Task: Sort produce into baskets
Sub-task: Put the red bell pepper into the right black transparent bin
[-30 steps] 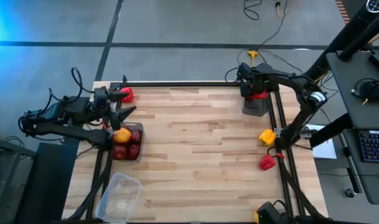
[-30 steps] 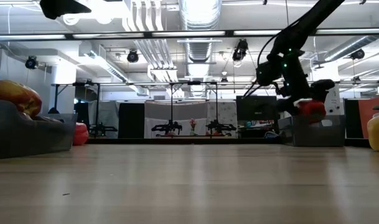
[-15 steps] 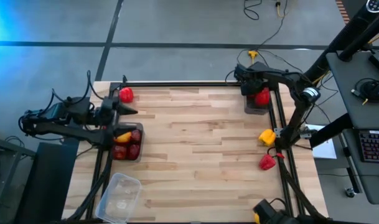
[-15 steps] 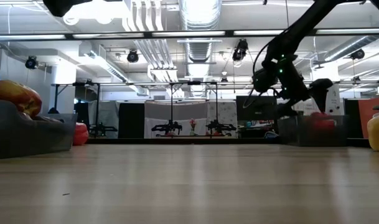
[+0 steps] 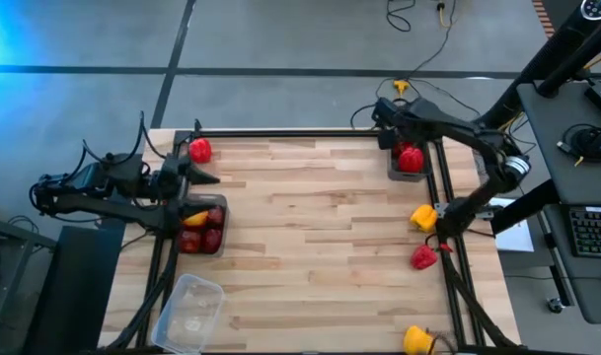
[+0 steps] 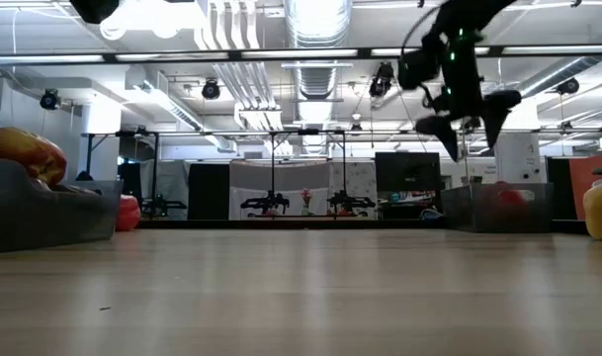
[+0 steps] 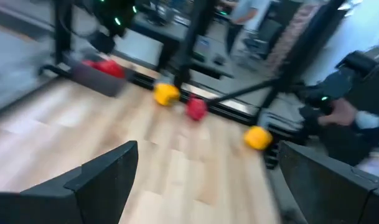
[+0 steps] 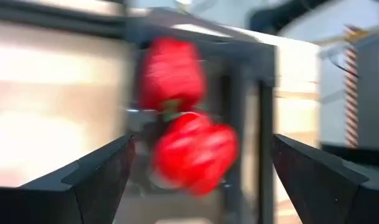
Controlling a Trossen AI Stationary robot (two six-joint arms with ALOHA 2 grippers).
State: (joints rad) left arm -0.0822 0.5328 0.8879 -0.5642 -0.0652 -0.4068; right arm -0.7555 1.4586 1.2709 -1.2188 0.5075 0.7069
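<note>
My right gripper is open and empty, raised above the dark tray at the table's far right; it also shows in the low view. Two red peppers lie in that tray. My left gripper is open and empty at the far left, between a loose red pepper and a dark tray holding a yellow-orange fruit and dark maroon pieces. A clear tub stands at the near left. A yellow pepper, a red pepper and another yellow pepper lie along the right edge.
A black frame rail runs along the table's far and side edges. The wooden middle of the table is bare. A person shows beyond the table's right side in the left wrist view.
My right gripper has let go of a red pepper, which has dropped into the far right tray beside the other one. The gripper has then risen well above the tray, its fingers open.
</note>
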